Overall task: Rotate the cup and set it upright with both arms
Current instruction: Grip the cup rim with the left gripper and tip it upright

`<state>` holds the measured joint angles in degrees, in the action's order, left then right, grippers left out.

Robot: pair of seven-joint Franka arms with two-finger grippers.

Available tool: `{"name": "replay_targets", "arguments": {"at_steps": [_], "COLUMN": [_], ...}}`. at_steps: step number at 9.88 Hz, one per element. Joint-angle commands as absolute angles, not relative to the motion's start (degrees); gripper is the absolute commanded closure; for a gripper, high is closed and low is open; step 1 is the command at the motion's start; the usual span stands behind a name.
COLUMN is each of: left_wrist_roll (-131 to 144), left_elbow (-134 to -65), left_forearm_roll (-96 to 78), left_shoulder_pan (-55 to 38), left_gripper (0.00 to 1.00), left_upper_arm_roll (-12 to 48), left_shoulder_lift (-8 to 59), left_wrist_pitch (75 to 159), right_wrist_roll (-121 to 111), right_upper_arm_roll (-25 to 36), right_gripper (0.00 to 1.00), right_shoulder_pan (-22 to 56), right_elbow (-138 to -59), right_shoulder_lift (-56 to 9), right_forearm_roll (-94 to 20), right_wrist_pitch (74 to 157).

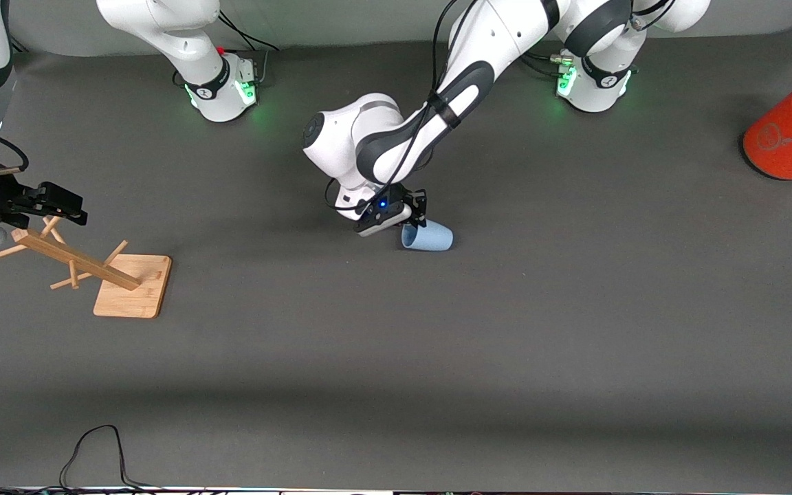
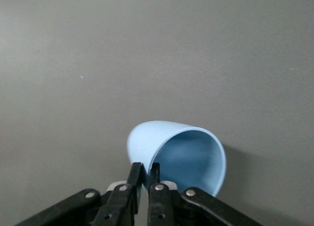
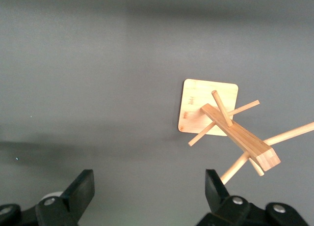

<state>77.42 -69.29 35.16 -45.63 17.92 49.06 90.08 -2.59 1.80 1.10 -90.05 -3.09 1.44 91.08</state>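
The pale-blue cup (image 1: 432,238) lies on its side near the middle of the table, its open mouth turned toward the right arm's end. My left gripper (image 1: 416,221) is shut on the cup's rim. In the left wrist view one finger is inside the mouth and one outside, pinching the wall of the cup (image 2: 186,155) at the left gripper (image 2: 145,170). My right gripper (image 1: 59,206) is open and empty and waits over the top of the wooden rack at the right arm's end of the table. It shows wide open in the right wrist view (image 3: 148,186).
A wooden peg rack (image 1: 80,260) on a square base (image 1: 131,297) stands under the right gripper and also shows in the right wrist view (image 3: 235,132). A large orange can (image 1: 791,137) lies at the left arm's end. A black cable (image 1: 93,450) lies at the nearest edge.
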Motion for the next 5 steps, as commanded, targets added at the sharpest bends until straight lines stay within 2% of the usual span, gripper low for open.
{"name": "replay_targets", "arguments": {"at_steps": [1, 5], "left_wrist_roll": [70.4, 56.8], "left_elbow": [-68.4, -68.9], "left_forearm_roll": [27.6, 16.1], "left_shoulder_pan": [-42.3, -35.2], "left_gripper": [1.00, 1.00], "left_upper_arm_roll": [17.7, 17.8], "left_shoulder_lift": [46.3, 44.9], "left_wrist_pitch": [90.4, 91.8], "right_wrist_roll": [-3.2, -3.2], "right_upper_arm_roll": [2.3, 2.3], "right_gripper": [0.00, 0.00], "right_shoulder_pan": [1.8, 1.8], "right_elbow": [-90.2, -90.1], "right_shoulder_lift": [-2.8, -3.0], "right_forearm_roll": [1.4, 1.4], "right_wrist_pitch": [91.4, 91.4]}}
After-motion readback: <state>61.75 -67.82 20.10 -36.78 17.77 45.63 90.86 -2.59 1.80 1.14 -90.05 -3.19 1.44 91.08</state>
